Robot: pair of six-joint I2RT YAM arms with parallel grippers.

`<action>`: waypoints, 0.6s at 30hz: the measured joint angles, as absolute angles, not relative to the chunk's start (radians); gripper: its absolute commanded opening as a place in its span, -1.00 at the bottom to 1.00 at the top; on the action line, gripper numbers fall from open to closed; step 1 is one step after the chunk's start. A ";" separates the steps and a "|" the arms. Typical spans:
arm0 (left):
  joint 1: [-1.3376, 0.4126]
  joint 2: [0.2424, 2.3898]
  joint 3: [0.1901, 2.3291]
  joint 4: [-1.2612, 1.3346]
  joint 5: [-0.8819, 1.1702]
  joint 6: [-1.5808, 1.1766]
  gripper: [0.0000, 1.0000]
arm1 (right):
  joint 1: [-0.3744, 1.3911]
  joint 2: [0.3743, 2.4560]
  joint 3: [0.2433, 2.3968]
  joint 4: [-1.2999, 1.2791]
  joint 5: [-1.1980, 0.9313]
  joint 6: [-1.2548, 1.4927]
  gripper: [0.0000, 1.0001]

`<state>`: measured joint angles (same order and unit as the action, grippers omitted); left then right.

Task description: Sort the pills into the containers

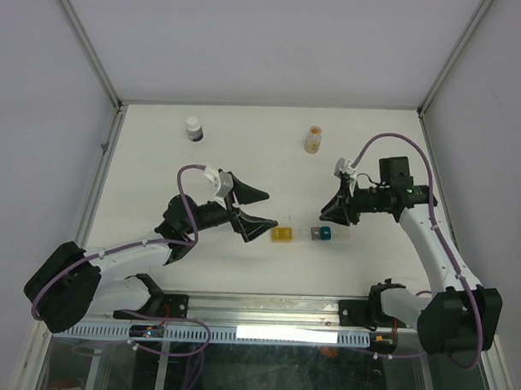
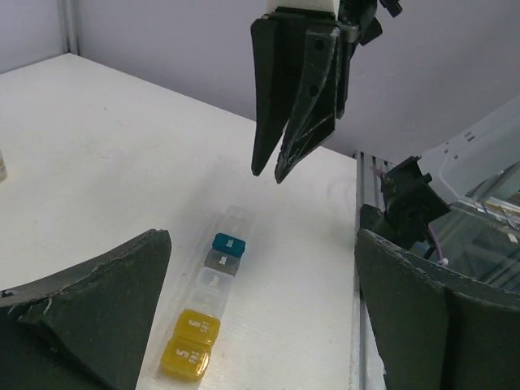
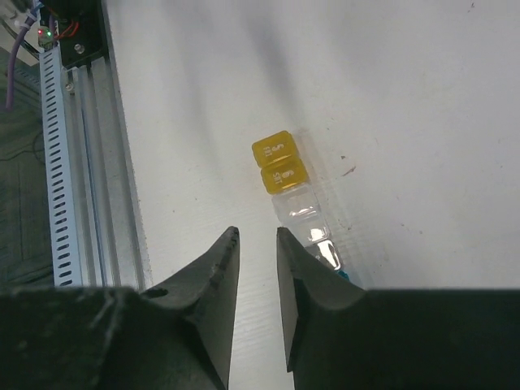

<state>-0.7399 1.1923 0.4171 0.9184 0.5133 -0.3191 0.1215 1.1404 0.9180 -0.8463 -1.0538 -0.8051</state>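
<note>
Translucent plastic pill-box point(image 1: 304, 233): yellow square compartment point(image 1: 282, 233), teal compartment point(image 1: 325, 232). Left gripper point(image 1: 271, 211), wide open, empty, beside yellow end; right gripper point(image 1: 324, 216), barely parted, empty, at teal end.

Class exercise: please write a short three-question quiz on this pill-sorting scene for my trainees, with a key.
1. True or false: the left gripper stands wide open and holds nothing.
2. What lies between the yellow compartments and the teal compartment? A) a clear section B) a spoon C) a coin
3. Short answer: which gripper hovers nearest the teal compartment?
Key: 1 true; 2 A; 3 the right gripper.
</note>
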 measured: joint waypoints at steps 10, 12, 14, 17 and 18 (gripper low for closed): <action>-0.739 1.062 0.381 0.836 0.454 -0.367 0.98 | 0.121 1.037 0.886 -0.813 -1.120 -0.827 -0.33; -0.739 1.052 0.377 0.835 0.455 -0.373 0.98 | 0.121 1.028 0.885 -0.812 -1.132 -0.839 -0.31; -0.739 1.049 0.372 0.837 0.455 -0.377 0.98 | 0.121 1.023 0.884 -0.812 -1.143 -0.849 -0.29; -0.739 1.047 0.347 0.850 0.457 -0.379 0.98 | 0.121 1.014 0.870 -0.810 -1.158 -0.874 -0.25; -0.739 1.047 0.337 0.859 0.459 -0.378 0.98 | 0.121 1.013 0.867 -0.814 -1.162 -0.885 -0.25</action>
<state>-0.7387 1.0470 0.3370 0.8593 0.4587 -0.3782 0.1211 1.0130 0.8665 -0.8139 -1.1618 -0.8848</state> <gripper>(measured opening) 0.990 0.362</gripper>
